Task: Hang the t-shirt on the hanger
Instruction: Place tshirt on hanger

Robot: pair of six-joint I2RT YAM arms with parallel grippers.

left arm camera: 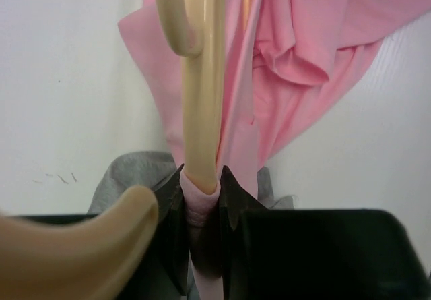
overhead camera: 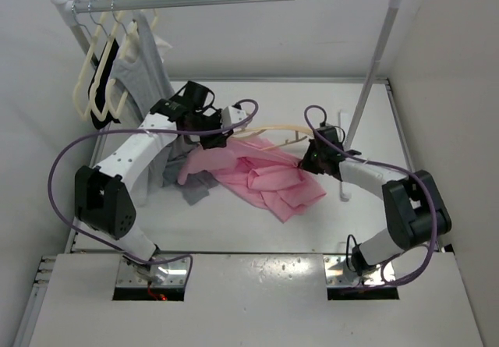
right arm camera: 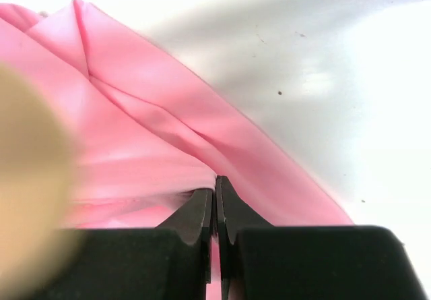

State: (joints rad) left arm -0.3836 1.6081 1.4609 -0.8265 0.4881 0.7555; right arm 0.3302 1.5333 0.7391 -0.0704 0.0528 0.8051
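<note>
White table (overhead camera: 234,226) carries the crumpled, light pink, thin-fabric t-shirt (overhead camera: 269,179) at its middle. The peach-tan, open-framed plastic hanger (left arm camera: 202,111) crosses the shirt's far part, clamped together with pink cloth in the left gripper (left arm camera: 202,182). The right gripper (right arm camera: 217,192) is pinched onto a shirt fold.

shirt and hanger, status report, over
Left gripper shut on hanger and shirt cloth. Right gripper shut on shirt fold. Shirt heaped on table, not yet hung. Grey garment underneath.

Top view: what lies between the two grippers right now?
The hanger bridges the gap from the left gripper to the right gripper, the t-shirt bunched alongside it, as the top view shows.
</note>
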